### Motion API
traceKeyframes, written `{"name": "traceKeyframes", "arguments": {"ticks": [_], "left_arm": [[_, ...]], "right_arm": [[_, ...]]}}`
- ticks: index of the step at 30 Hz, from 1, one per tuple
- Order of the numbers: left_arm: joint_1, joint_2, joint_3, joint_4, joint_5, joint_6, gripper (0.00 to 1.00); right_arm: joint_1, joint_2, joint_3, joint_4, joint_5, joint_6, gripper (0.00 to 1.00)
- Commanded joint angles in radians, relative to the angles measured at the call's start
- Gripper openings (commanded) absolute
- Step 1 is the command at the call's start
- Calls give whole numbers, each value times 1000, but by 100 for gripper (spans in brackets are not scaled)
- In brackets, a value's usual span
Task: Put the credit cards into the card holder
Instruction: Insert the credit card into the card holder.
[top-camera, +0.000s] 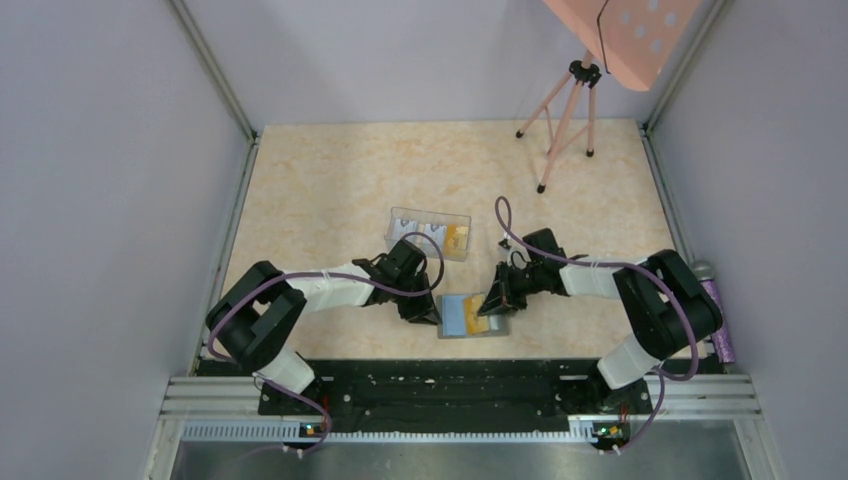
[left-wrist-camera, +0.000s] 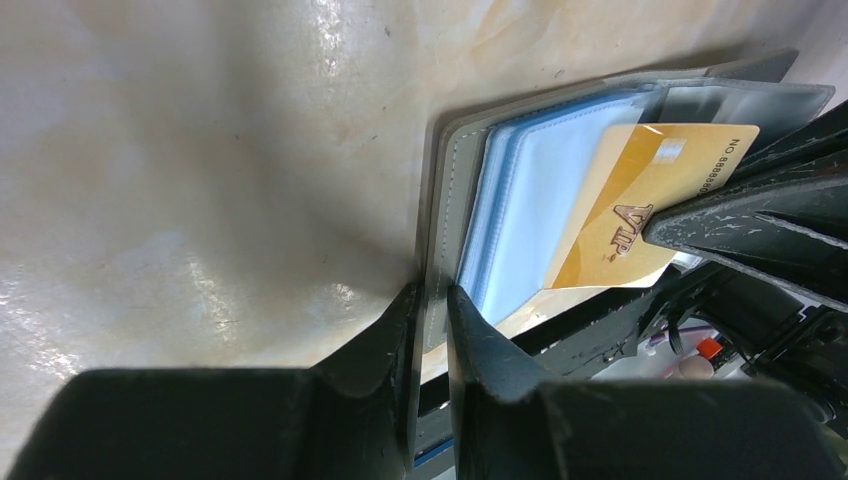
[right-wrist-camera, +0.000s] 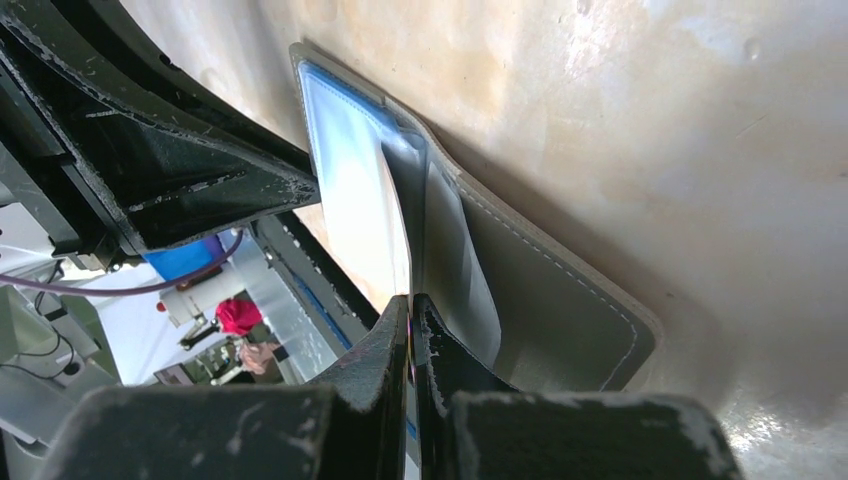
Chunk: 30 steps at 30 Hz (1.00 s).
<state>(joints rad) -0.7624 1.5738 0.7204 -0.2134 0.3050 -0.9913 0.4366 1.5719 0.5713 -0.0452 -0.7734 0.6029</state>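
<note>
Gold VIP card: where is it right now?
In the left wrist view, right of centre: the gold VIP card is pinched by the right gripper, its end over the open card holder's light blue inside.

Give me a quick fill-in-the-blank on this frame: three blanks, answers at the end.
1. The left tool clamps the card holder by its ___ outer cover.
2. The right tool holds a gold card printed with the letters ___.
3. The card holder's inner sleeves are light ___.
Missing words: grey; VIP; blue.
</note>
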Motion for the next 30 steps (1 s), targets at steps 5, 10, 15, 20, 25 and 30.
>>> {"name": "traceKeyframes", "arguments": {"ticks": [5, 10, 15, 20, 25, 30], "left_arm": [[-28, 49, -1, -31, -58, 20, 20], [-32, 53, 3, -30, -60, 19, 20], [-34, 56, 5, -30, -60, 19, 20], [-35, 61, 8, -33, -61, 19, 20], [-36, 65, 13, -38, -64, 20, 19], [-36, 65, 13, -41, -66, 20, 19]], "right_arm": [[16, -34, 51, -7, 119, -27, 0], [16, -24, 49, 23, 109, 3, 0], [17, -15, 24, 28, 99, 16, 0], [17, -23, 15, -12, 85, 1, 0], [17, -67, 24, -89, 119, -10, 0], [16, -83, 38, -131, 113, -13, 0]]}}
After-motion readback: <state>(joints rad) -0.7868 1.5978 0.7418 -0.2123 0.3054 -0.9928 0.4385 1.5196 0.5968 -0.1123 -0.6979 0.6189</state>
